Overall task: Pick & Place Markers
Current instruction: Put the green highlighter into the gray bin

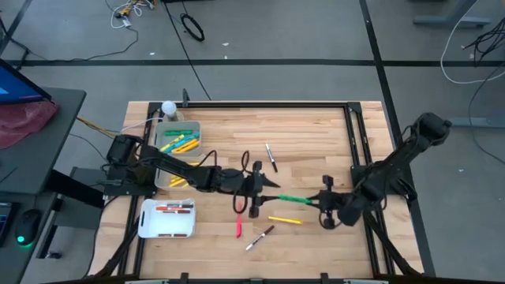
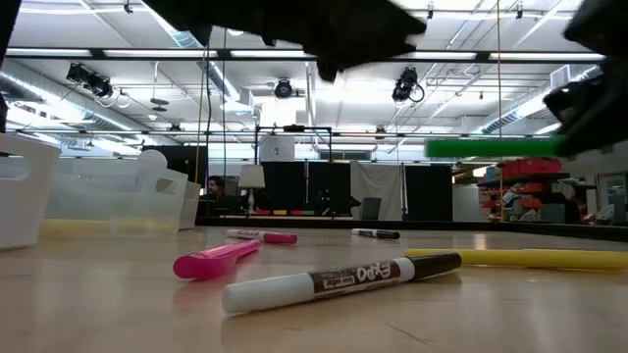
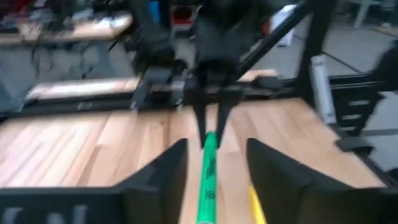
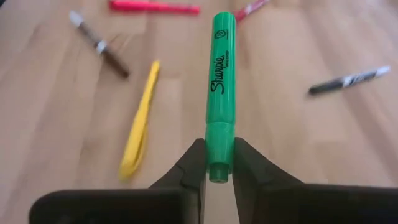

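The green marker [image 1: 293, 199] hangs level above the middle of the table [image 1: 316, 134], stretched between the two arms. The right gripper [image 1: 322, 202] is clamped on one end of it; in its wrist view the two fingers [image 4: 194, 163] press the marker's narrow end from both sides. The left gripper [image 1: 268, 189] sits at the marker's other end with its fingers [image 3: 163, 177] spread apart on either side, not touching it. On the wood beneath lie a yellow marker [image 1: 285, 220], a red marker [image 1: 238, 228] and a white marker with a dark end [image 1: 259, 237], and a black pen [image 1: 271, 157] lies farther back. More markers sit in the clear bin [image 1: 199, 134] and the white tray [image 1: 146, 229] near the left arm's base
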### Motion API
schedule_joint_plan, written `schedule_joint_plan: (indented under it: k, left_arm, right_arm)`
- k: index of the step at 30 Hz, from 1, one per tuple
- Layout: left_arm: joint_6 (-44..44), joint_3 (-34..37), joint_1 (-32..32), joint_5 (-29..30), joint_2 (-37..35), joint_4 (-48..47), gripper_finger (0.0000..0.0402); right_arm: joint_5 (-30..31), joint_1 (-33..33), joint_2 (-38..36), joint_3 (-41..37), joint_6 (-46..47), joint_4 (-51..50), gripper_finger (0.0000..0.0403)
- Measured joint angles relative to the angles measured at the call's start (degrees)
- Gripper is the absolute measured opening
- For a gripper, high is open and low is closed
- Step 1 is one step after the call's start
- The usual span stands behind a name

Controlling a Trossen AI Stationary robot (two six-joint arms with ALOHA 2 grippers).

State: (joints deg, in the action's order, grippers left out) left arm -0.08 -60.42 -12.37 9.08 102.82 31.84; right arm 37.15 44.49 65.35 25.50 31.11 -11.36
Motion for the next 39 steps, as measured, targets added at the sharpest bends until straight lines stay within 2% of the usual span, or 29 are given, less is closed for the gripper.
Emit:
schedule_joint_plan:
  k: [6,9,12,15,19,31,33,39]
  left_arm:
    - [-2.33,0.00,2.04,-2.33,4.40,0.11,0.0277]
    - [-2.31,0.06,2.05,-2.91,6.70,-0.25,0.0300]
    - [-2.25,0.05,1.87,-2.36,7.85,-0.33,0.0301]
    - [-2.26,0.04,1.84,-1.58,8.31,-0.56,0.0287]
    - [-2.23,0.04,1.87,0.08,8.29,-0.35,0.0249]
    - [-2.03,0.05,1.87,-0.27,8.29,0.63,0.0081]
    - [-2.07,0.06,1.84,-0.75,8.29,0.72,0.0069]
    - [-2.26,0.08,1.59,-2.24,8.29,0.87,0.0075]
  right_arm:
    - [-0.09,-6.30,1.87,0.02,-9.27,8.24,0.0045]
    - [-0.10,-8.15,2.06,0.02,-11.15,10.04,0.0045]
    - [-0.19,-9.18,2.06,0.04,-11.74,11.17,0.0045]
    - [-0.13,-9.23,2.06,0.04,-13.08,12.70,0.0045]
    - [-0.14,-9.23,2.06,0.04,-13.86,13.89,0.0045]
    - [-0.31,-9.23,2.04,0.04,-14.05,14.65,0.0046]
    - [-0.95,-9.18,2.04,0.04,-14.05,14.70,0.0046]
    - [-0.81,-9.21,2.04,0.11,-14.01,14.61,0.0062]
